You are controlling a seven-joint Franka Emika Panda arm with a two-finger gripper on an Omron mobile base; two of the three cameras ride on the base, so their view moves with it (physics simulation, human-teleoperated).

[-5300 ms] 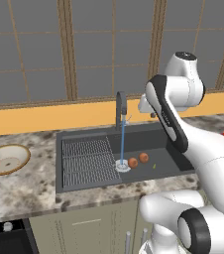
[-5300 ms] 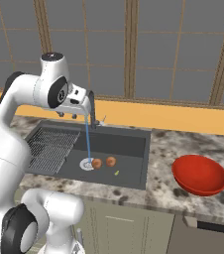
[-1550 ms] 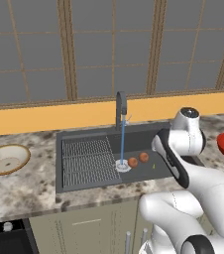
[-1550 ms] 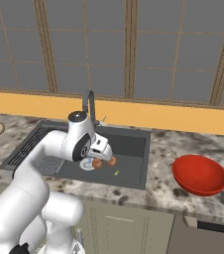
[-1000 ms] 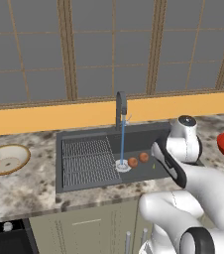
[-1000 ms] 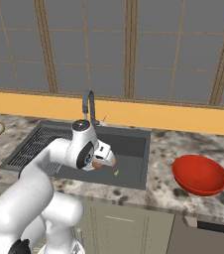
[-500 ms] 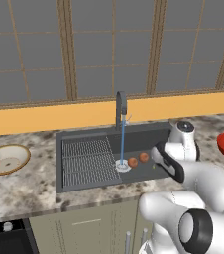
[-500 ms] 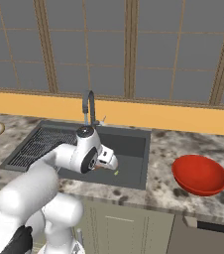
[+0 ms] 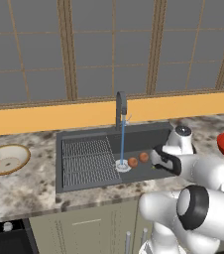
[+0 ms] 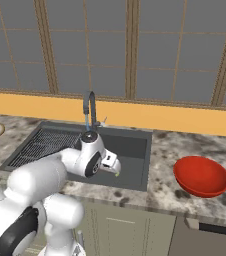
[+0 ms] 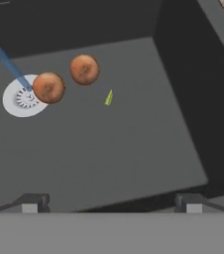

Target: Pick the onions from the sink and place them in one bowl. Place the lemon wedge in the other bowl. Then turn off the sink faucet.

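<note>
Two small round orange-brown onions [image 11: 48, 87] lie just apart beside the round white drain [image 11: 22, 97] in the dark grey rectangular sink [image 11: 134, 149], a tiny light yellow-green lemon wedge [image 11: 108, 97] near them. My two-finger gripper [image 11: 111, 202] hovers above with jaws fully spread; I should centre over one bulb, clear of its neighbour, before descending.

Sink [image 11: 134, 149] at centre of the hand view: matt dark grey, smooth floor and walls. Drain [image 11: 22, 99], upper left there: flat white, slotted. Onions [image 11: 84, 69]: orange-brown, mottled, dull skin. Lemon wedge [image 11: 108, 97]: light yellow-green, smooth. Rack [image 9: 86, 158], centre left of the left base view: ribbed grey grid. Faucet [image 9: 121, 106]: dark grey metal, satin. Counter [image 10: 165, 192]: speckled stone, polished look. Red bowl [image 10: 201, 176], right of the right base view: glossy. Beige bowl [image 9: 5, 158], far left: matt, ceramic look, brown rim.
</note>
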